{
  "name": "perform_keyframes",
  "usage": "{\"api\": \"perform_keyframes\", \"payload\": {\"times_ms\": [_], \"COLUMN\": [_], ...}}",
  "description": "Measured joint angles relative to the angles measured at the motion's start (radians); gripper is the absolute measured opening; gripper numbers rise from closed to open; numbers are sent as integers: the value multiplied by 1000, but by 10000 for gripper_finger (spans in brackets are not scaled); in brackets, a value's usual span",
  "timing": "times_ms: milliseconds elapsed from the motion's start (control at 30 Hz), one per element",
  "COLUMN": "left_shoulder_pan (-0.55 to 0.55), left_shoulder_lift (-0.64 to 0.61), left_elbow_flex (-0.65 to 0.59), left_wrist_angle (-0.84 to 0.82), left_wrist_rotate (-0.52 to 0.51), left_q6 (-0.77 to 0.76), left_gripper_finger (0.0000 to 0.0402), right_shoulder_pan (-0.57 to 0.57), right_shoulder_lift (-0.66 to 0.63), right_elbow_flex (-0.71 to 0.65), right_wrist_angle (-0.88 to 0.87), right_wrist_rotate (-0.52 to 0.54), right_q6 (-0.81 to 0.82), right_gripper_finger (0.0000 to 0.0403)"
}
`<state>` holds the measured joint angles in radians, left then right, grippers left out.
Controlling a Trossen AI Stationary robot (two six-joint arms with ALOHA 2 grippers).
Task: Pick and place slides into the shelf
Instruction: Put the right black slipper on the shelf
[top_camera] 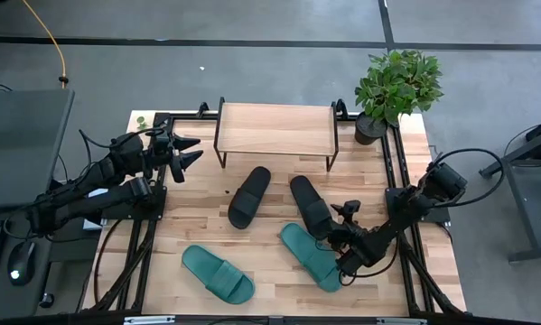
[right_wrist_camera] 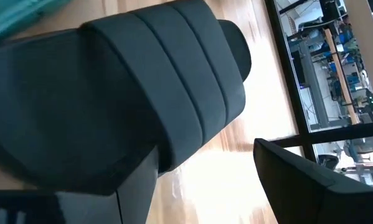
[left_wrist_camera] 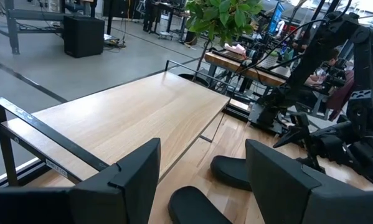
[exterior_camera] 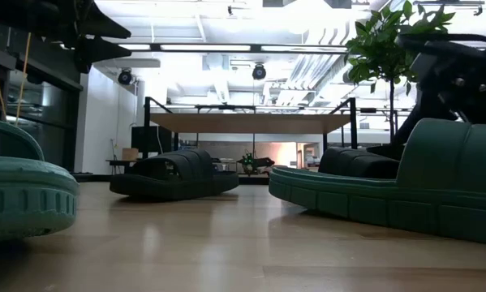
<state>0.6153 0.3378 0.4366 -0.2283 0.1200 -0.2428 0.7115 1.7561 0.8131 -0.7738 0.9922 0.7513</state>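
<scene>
Right, I have a pale butcher-block wooden tabletop (top_camera: 198,230) ringed by a black metal frame, standing on a grey concrete floor; a potted green plant (top_camera: 395,87) sits at the far right corner, and the low view looks into a bright workshop with ceiling lights. The low shelf with a light wooden top board and thin black legs (top_camera: 275,129) stands at the far middle of the table, nothing on top of it. All four slides lie on the table in front of it: two matte black wide-strap slides, one (top_camera: 250,196) in the centre and the other (top_camera: 310,205) just right of it, and two teal green slides, one (top_camera: 309,255) touching the right black one's near end, the other (top_camera: 217,273) apart at the near left. My right gripper (top_camera: 340,236) is low beside the right black slide's strap, fingers spread wide with one of them (right_wrist_camera: 133,186) alongside the strap, not clamped. My left gripper (top_camera: 188,151) hovers just left of the shelf, fingers parted and holding nothing.
</scene>
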Motion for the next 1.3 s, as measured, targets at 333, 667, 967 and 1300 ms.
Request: {"api": "perform_keyframes", "payload": {"times_ms": [333,667,967,1300], "left_shoulder_pan": [0,0,0,0], "left_shoulder_lift": [0,0,0,0], "left_elbow_flex": [0,0,0,0], "left_wrist_angle": [0,1,2,2], "left_wrist_rotate": [0,0,0,0], "left_q6": [1,1,1,2], "left_gripper_finger": [216,216,216,216], "right_shoulder_pan": [-41,-61,-81,-83], "right_shoulder_lift": [0,0,-1,-2], "right_elbow_flex": [-1,-27,-75,-76], "right_wrist_angle": [61,123,215,225], "right_wrist_rotate": [-7,2,5,14], "right_q6": [-75,-94,-105,-105], "right_gripper_finger": [252,252,252,252]}}
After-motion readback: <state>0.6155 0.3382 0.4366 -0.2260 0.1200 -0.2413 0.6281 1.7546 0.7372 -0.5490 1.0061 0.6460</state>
